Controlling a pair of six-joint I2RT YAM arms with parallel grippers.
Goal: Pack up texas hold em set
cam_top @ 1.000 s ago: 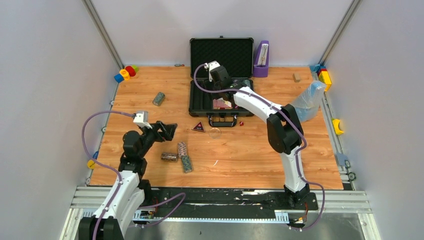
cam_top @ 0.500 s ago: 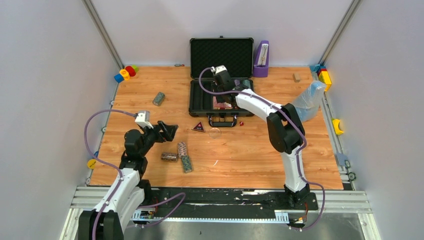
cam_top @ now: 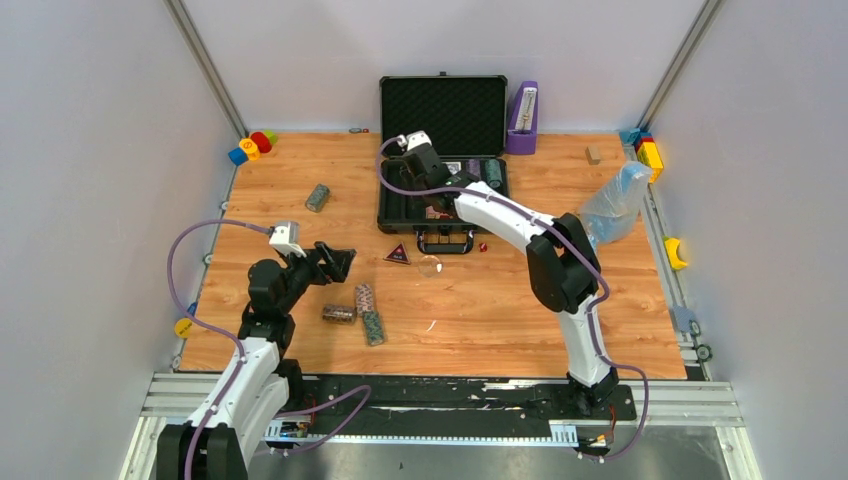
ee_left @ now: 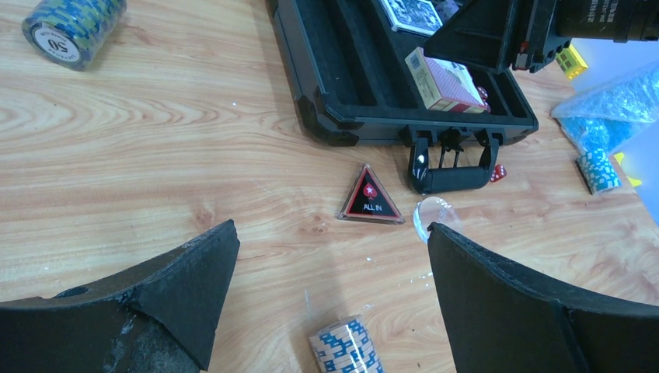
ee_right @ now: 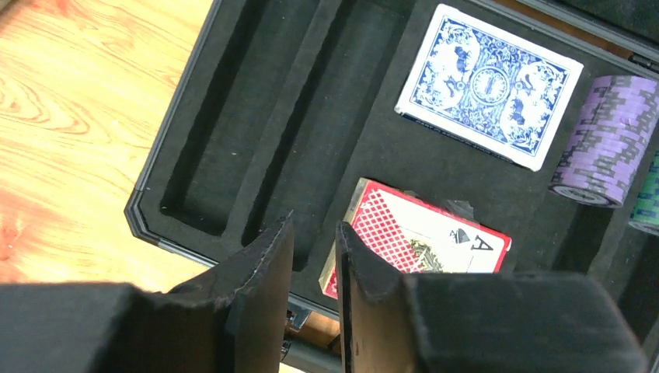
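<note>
Wood-grain worktop (cam_top: 480, 300) fills the walled cell. At its far middle the black hard case (cam_top: 440, 105) lies open, with its lid upright against the back wall and its handle (ee_left: 451, 167) toward the arms. In the foam tray a blue-backed card deck (ee_right: 488, 85) lies flat. A red card deck (ee_right: 423, 233) sits slightly askew nearer the handle. To their right lies a purple chip roll (ee_right: 610, 140), with a green chip roll (ee_right: 649, 202) just beside it.

The right fingers (ee_right: 264, 272) hang over the tray's long left slots, just beside the red deck. They are drawn almost together with only a slim gap and nothing between them.

On the worktop in front of the handle lie a dark red triangle (ee_left: 371, 198) marked ALL IN, a clear round disc (ee_left: 427, 217) and a red die (ee_left: 497, 172).

Nearer the arms, the left fingers (ee_left: 186, 272) are spread wide and grasp nothing, above the bare wood short of the triangle. Three chip rolls are grouped there: a blue-and-white roll (cam_top: 365, 298), a dark roll (cam_top: 339, 314) and a green roll (cam_top: 373, 328). A blue-green roll marked 50 (ee_left: 74, 31) lies apart, left of the case.

Right of the case a clear plastic bag (cam_top: 615, 200) holds blue chips. A purple metronome (cam_top: 522, 118) stands beside the lid, and toy blocks (cam_top: 252, 147) sit in the far left corner.
</note>
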